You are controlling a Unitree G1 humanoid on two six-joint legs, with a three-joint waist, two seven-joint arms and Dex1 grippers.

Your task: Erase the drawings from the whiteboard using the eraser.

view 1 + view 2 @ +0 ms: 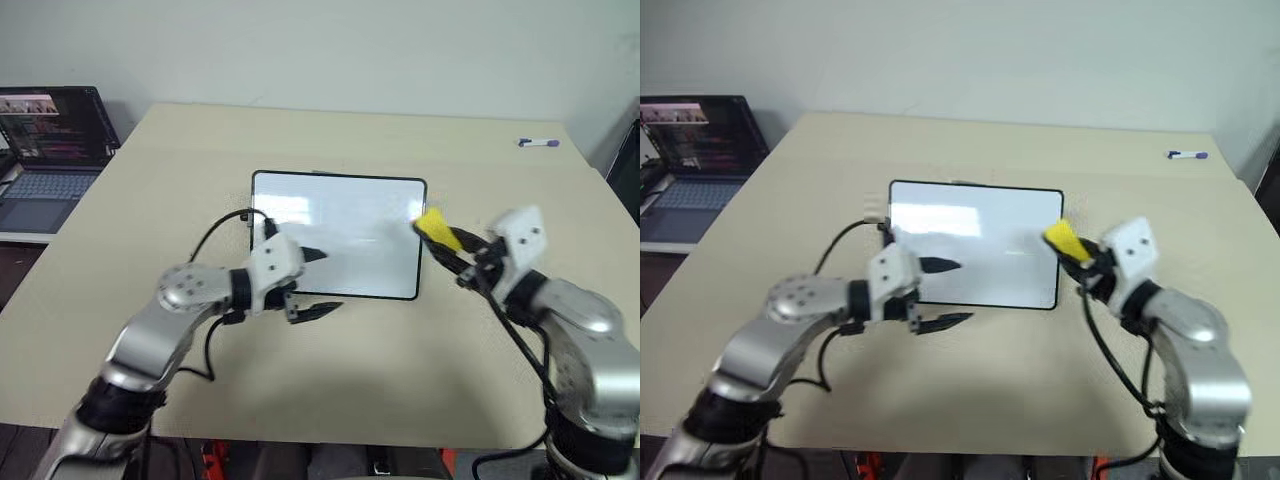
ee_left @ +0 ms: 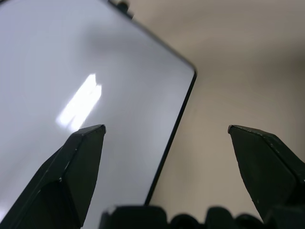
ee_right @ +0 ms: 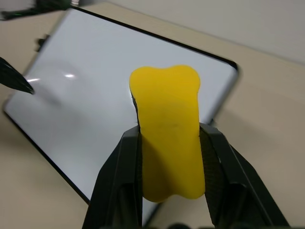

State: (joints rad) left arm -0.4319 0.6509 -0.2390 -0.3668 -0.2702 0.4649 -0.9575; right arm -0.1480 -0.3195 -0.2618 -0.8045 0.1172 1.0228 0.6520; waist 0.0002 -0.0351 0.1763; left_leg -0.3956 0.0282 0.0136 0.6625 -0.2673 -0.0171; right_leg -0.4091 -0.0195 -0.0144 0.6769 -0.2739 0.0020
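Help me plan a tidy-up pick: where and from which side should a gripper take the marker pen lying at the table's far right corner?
Likely across the middle of the marker pen's barrel, coming straight down from above. It lies flat on the table with open surface around it, so fingers can straddle its thin width; finer detail can't be made out.

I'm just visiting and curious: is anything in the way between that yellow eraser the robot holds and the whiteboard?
Nothing visible is. The eraser, gripped in the right gripper, hangs by the whiteboard's right edge. The left gripper sits open at the near left corner.
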